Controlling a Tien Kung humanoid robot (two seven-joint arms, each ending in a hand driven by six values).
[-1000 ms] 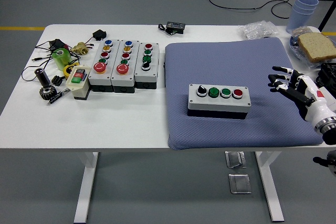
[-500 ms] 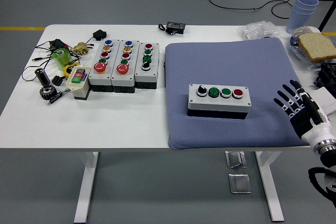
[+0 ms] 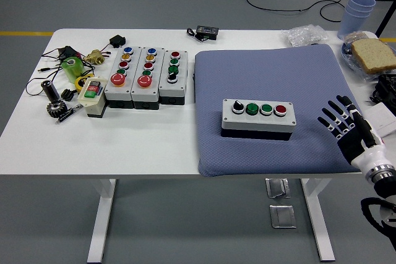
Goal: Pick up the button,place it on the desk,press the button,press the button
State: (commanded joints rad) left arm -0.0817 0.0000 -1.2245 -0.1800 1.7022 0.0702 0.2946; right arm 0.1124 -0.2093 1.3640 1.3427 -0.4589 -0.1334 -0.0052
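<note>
While my right hand (image 3: 344, 129) hovers with its fingers spread and holding nothing, the white table (image 3: 142, 134) stretches across most of the view. Over the table's right half lies a blue-grey mat (image 3: 272, 78), and my hand sits above the mat's lower right corner, palm toward the middle. On that mat, a little below its centre, rests the button box (image 3: 258, 117), grey-topped with a dark base, carrying four controls in a row: a black-and-white knob at the left, two green buttons, and a red one at the right. The box stands well apart from my fingertips.

On the bare table left of the mat, three more button boxes (image 3: 147, 78) stand side by side, touching one another, with coloured buttons running in columns. Just beside them on the left is a small cream switch box (image 3: 91, 95). Farther left lies a scatter of small parts (image 3: 62, 72), among them a green piece, black cables and a dark gear. At the far right corner I see stacked blue cups (image 3: 359, 12) and slices of bread (image 3: 374, 54). A black adapter (image 3: 206, 31) lies near the far edge.
</note>
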